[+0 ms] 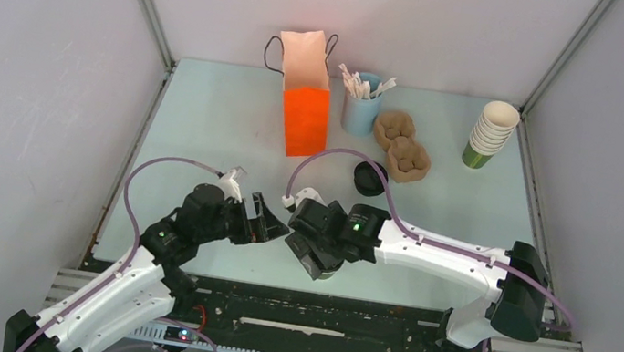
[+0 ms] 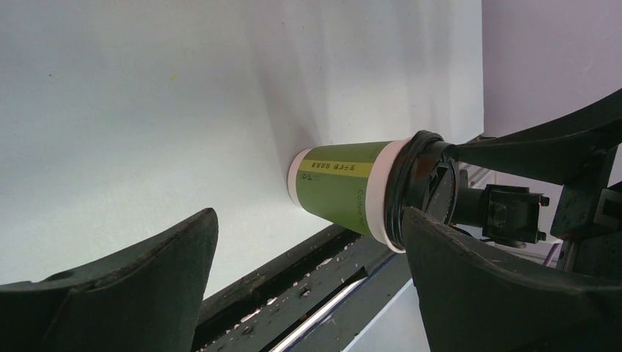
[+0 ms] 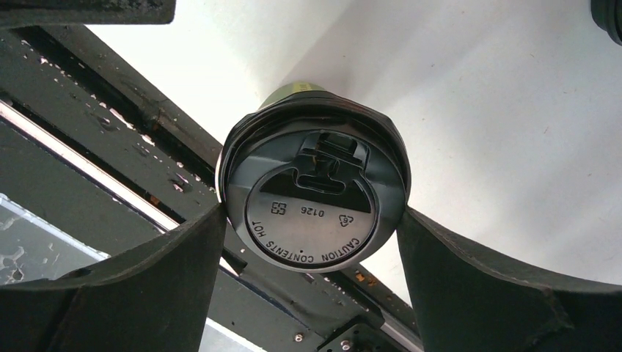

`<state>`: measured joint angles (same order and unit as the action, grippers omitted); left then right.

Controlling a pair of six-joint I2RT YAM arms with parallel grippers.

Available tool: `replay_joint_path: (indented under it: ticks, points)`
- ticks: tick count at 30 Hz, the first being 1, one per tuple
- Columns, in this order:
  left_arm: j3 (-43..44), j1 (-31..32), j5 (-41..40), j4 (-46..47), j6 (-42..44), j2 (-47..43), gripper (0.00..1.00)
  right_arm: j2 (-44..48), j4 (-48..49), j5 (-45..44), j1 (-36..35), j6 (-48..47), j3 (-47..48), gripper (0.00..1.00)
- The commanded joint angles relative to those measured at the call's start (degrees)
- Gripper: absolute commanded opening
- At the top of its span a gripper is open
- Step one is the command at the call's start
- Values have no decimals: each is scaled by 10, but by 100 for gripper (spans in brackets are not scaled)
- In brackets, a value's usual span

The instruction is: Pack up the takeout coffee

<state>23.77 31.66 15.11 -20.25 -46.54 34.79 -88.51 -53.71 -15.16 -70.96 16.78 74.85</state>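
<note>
- Right gripper [image 3: 312, 220]: filled both lower corners of the right wrist view with its dark fingers [image 3: 132, 293]; stood spread wide, one finger on each side of the black lid, just beside its rim; lifted nothing; could not be seen to touch or clear the rim.
- Takeout coffee [image 3: 323, 176]: sat at centre of the right wrist view, lid face-on, with sip flap and raised "CAUTION CONTENTS HOT" lettering; rested base-down on the table [image 1: 205, 124] close to its near edge; lay at lower centre of the overhead view, mostly hidden under the right gripper.
- Left gripper [image 2: 308, 220]: was fully open and held nothing; was aimed at the cup's side, with green wall, yellow band and white rim framed between its two fingers in the left wrist view; lay just left of the right gripper in the overhead view.
- Pulp carrier [image 1: 403, 146]: brown, lay right of centre in the upper half of the overhead view, well apart from the coffee.
- Loose black lid [image 1: 370, 179]: lay just below the carrier.
- Orange paper bag [image 1: 306, 111]: stood upright at upper centre.
- Blue holder [image 1: 360, 109]: stood between bag and carrier, filled with white sticks.
- Stack of lidless cups [image 1: 489, 135]: leaned at upper right.
</note>
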Motion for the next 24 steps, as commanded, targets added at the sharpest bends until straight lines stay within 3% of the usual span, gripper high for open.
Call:
replay_joint_path:
  ticks: [1, 14, 18, 24]
  points:
    - [1, 3, -6, 14, 1, -1, 100, 10, 7, -3, 4, -5, 24, 94]
    - [2, 3, 10, 22, -2, 6, 100, 43, 19, 14, 4, 5, 25, 100]
    - [-10, 9, 38, 68, -32, 16, 97, 95, 42, 73, 28, 40, 22, 100]
    - [-20, 56, 37, 138, -89, 43, 82, 210, 136, 211, 138, 109, -74, 94]
